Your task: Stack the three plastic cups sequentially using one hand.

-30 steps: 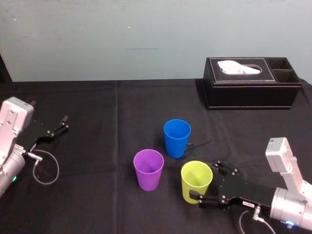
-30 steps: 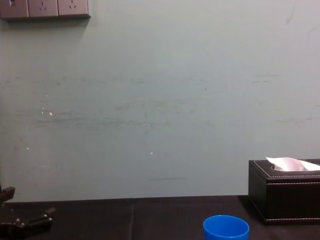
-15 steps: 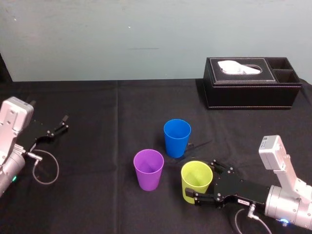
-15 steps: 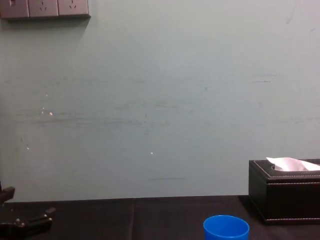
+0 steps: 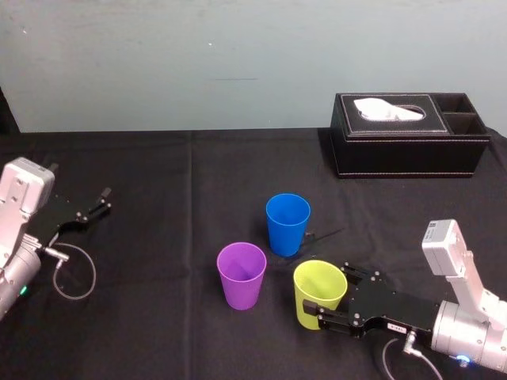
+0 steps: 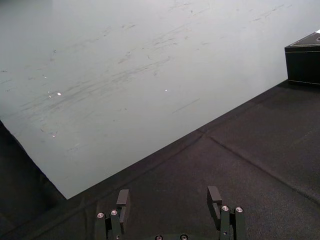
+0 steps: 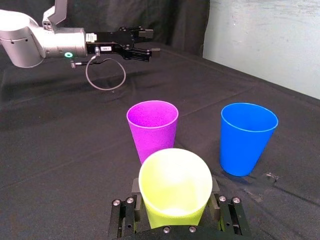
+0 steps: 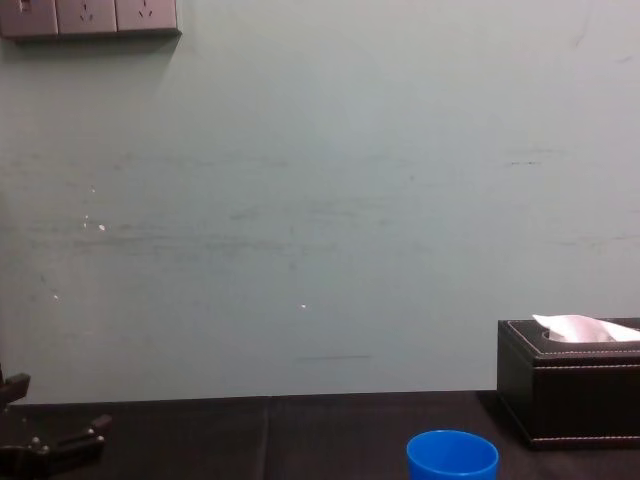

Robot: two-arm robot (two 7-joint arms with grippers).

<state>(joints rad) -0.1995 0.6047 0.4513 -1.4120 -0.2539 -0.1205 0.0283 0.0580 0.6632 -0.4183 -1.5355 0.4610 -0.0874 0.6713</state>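
Observation:
Three plastic cups stand upright on the black cloth. The yellow-green cup (image 5: 319, 293) (image 7: 174, 187) is nearest to me, and my right gripper (image 5: 326, 291) (image 7: 175, 202) is shut on it below the rim, a finger pressed against each side. Just left of it is the purple cup (image 5: 242, 275) (image 7: 152, 127). Behind them is the blue cup (image 5: 287, 223) (image 7: 248, 137) (image 8: 452, 457). All three stand apart from each other. My left gripper (image 5: 99, 202) (image 6: 168, 200) rests open and empty at the far left, well away from the cups.
A black tissue box (image 5: 408, 134) (image 8: 570, 395) stands at the back right against the pale wall. A grey cable loop (image 5: 75, 273) hangs by the left arm. Bare black cloth (image 5: 174, 206) lies between the left arm and the cups.
My right gripper stayed around the yellow-green cup, and its fingers closed in a little from wide open onto the cup's sides. The left arm and the other cups stayed still.

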